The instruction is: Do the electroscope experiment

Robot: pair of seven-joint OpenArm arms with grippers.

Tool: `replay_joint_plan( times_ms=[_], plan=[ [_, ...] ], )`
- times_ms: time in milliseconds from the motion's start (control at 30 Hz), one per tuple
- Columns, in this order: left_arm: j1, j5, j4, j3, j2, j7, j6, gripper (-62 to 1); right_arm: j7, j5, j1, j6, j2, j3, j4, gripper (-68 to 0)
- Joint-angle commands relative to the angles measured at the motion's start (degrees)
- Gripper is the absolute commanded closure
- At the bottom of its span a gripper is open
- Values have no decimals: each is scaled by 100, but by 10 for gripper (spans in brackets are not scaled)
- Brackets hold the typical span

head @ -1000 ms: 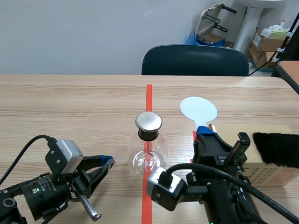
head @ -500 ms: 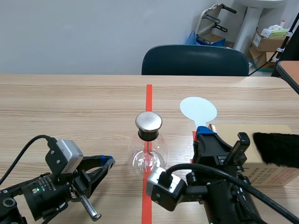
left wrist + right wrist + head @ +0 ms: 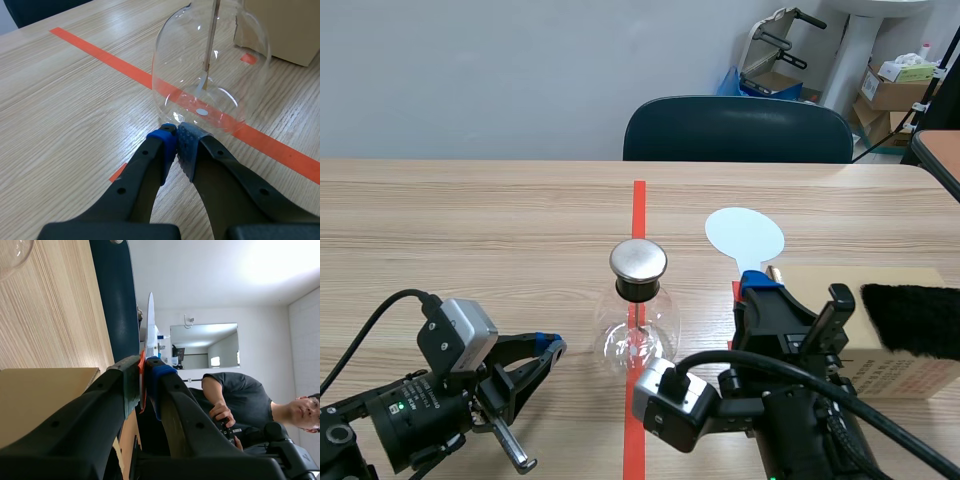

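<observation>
Electroscope [image 3: 638,315]: upright, cap [image 3: 638,260] untouched.
Right gripper [image 3: 760,285]: clamped on paddle [image 3: 745,237], right of electroscope, apart.
Left gripper [image 3: 176,135]: closed, empty, beside electroscope's base.
Remaining: probably bring paddle to cap.

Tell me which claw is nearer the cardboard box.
Right. The right claw, shut on the white paddle, stands just beside the cardboard box; the left claw lies across the table, past the electroscope.
</observation>
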Motion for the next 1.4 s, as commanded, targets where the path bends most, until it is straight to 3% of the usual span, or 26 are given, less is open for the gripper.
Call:
replay_joint_plan(
  times_ms=[0, 1367],
  plan=[
    [0, -17, 125, -7, 15, -101, 7, -44, -15, -4, 68, -81, 0, 7, 98, -17],
    [15, -17, 125, -7, 13, -227, 7, -44, -17, -4, 68, -81, 2, 7, 98, -17]
  ],
)
